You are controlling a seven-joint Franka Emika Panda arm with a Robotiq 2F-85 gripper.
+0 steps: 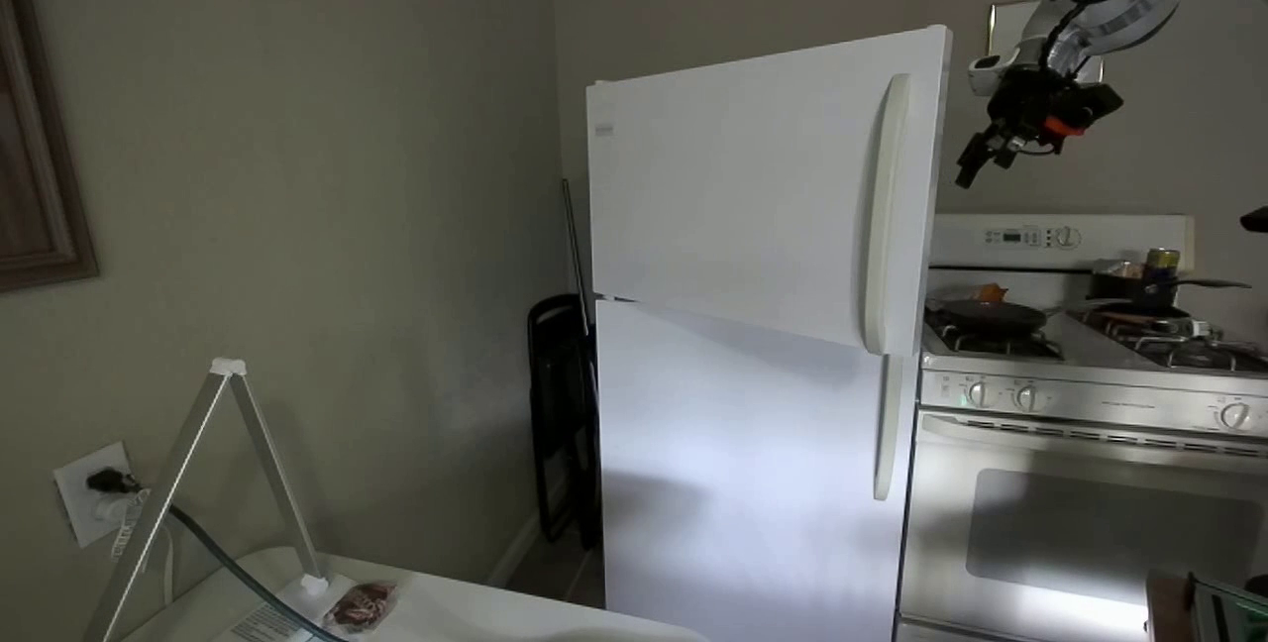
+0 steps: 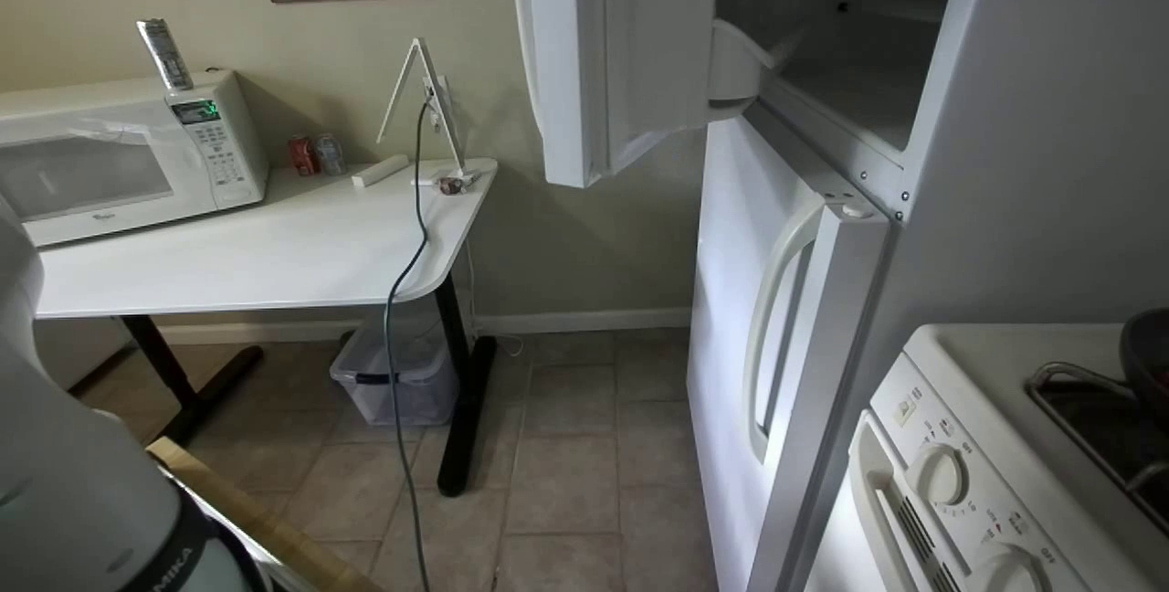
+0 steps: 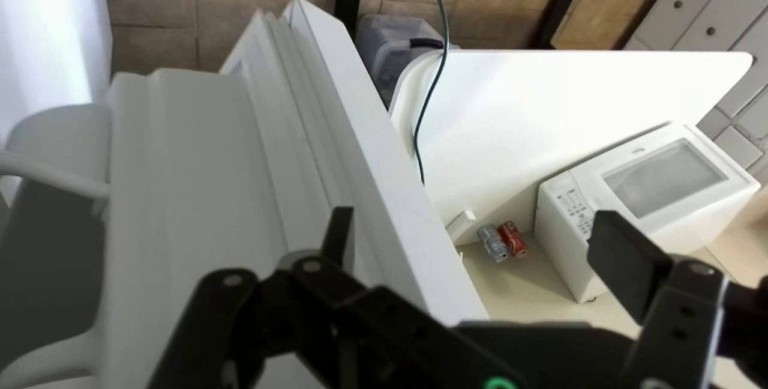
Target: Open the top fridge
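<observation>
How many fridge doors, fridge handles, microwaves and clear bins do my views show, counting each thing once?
Fridge doors: 2 (upper door, open; lower door, shut)
Fridge handles: 2 (upper handle, lower handle)
Microwave: 1
Clear bin: 1
Total: 6

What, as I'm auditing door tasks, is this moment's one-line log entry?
top fridge door: open, compartment exposed | lower fridge door: closed | fingers: spread, holding nothing, off the door

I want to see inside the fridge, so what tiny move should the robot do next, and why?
Maybe ease the open gripper against the inner side of the top fridge door and nudge it wider: the door stands partly open, and the gripper isn't holding the handle.
</observation>
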